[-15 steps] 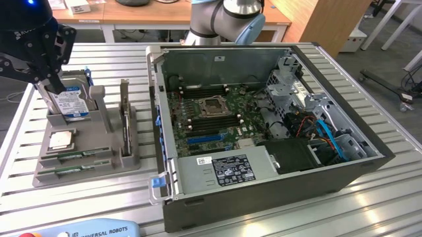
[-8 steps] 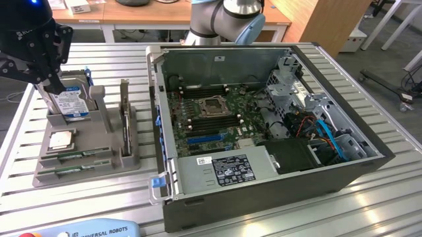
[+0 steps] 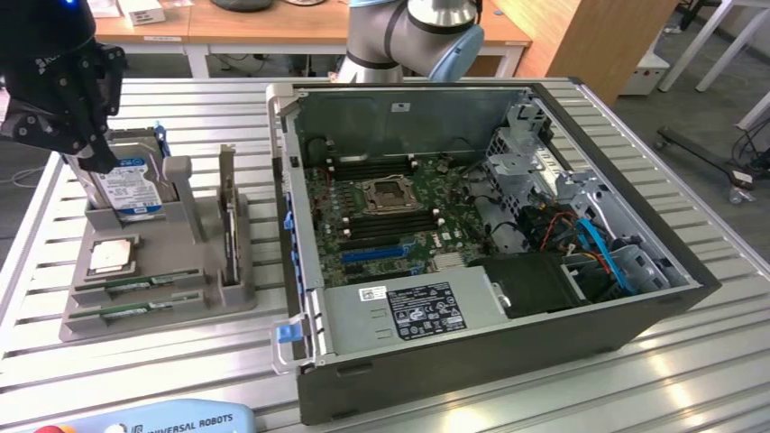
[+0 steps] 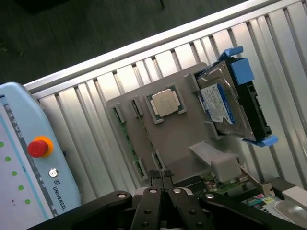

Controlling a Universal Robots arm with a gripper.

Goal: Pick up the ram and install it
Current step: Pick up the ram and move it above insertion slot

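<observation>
Two ram sticks, thin and green, lie side by side in slots at the near end of a grey holder point(image 3: 180, 271); one ram point(image 3: 142, 287) is just behind the other ram point(image 3: 135, 309). In the wrist view the same ram sticks point(image 4: 128, 141) point(image 4: 147, 135) run across the holder point(image 4: 177, 139). My black gripper point(image 3: 99, 158) hangs above the holder's chip and ram side, not over the hard drive, well above the sticks. Its fingers point(image 4: 160, 175) are shut together with nothing between them.
A silver hard drive point(image 3: 126, 189) in a blue bracket stands upright in the holder, with a square processor chip point(image 3: 111, 257) in front of it. An open computer case point(image 3: 481, 225) with its motherboard point(image 3: 385, 203) exposed sits to the exterior view's right. A teach pendant point(image 4: 29, 158) lies near the table edge.
</observation>
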